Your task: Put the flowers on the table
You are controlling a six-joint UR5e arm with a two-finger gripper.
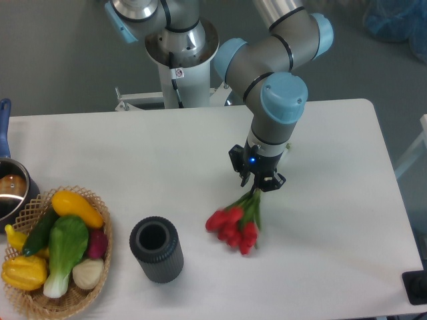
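Note:
A bunch of red flowers [233, 227] with green stems lies low over the white table [133, 167], heads pointing toward the front left. My gripper [257, 185] points down and is shut on the stem ends at the bunch's upper right. The flower heads look to be touching or nearly touching the table; I cannot tell which. A dark grey ribbed vase [156, 249] stands upright and empty to the left of the flowers.
A wicker basket [93, 283] with toy vegetables sits at the front left corner. A metal pot [12, 190] with a blue handle is at the left edge. The robot base [181, 50] stands behind the table.

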